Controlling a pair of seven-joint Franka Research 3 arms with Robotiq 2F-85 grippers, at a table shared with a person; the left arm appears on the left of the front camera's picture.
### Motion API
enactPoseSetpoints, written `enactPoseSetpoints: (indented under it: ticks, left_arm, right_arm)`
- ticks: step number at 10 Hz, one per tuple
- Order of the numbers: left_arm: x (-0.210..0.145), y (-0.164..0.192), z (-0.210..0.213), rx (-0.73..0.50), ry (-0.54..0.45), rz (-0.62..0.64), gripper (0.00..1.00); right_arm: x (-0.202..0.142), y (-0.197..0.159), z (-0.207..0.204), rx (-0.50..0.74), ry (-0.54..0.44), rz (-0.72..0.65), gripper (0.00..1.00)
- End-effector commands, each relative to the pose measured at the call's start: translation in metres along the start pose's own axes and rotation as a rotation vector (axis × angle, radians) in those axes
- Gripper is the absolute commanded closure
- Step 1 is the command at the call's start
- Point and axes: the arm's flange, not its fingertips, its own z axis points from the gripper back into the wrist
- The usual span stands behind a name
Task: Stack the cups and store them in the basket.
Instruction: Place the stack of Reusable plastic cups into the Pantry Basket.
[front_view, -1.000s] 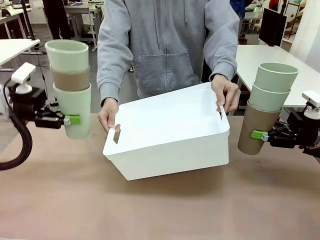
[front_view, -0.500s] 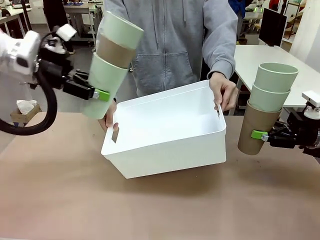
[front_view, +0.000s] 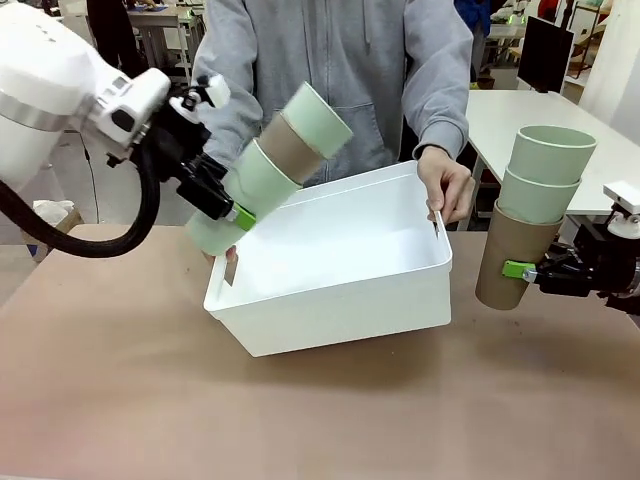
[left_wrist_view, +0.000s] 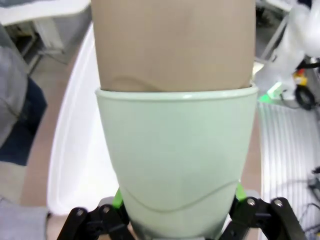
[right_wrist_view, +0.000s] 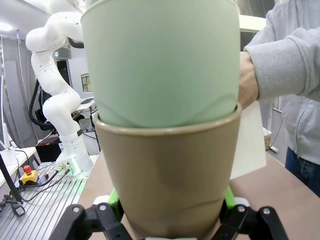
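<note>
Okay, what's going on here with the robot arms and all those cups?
Both arms are carrying stacked cups. The left tool grips a mint-tan-mint stack, which leans over the left end of the white basket. No cups are in the basket yet. The right tool holds a tan-bottomed stack upright beside the basket's right end. A person's hand steadies the basket at its right rim.

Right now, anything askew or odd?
Left hand's three-cup stack leans steeply over the basket's left end. The basket looks tipped, held by a person. Right hand's tan-based stack is upright.
</note>
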Motion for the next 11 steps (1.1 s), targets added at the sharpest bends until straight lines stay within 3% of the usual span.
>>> enactPoseSetpoints:
  ticks: [1,7,11]
  left_arm:
    - [0.017,0.013,-0.012,0.004,0.075,0.020,0.15]
    - [0.038,0.040,-0.082,-0.017,0.228,0.040,0.15]
    - [0.033,0.051,-0.131,-0.011,0.303,0.068,0.15]
  right_arm:
    - [0.004,0.001,0.000,0.000,-0.002,0.011,0.14]
    - [0.004,0.001,0.000,0.000,-0.002,0.011,0.14]
    - [0.004,0.001,0.000,0.000,-0.002,0.011,0.14]
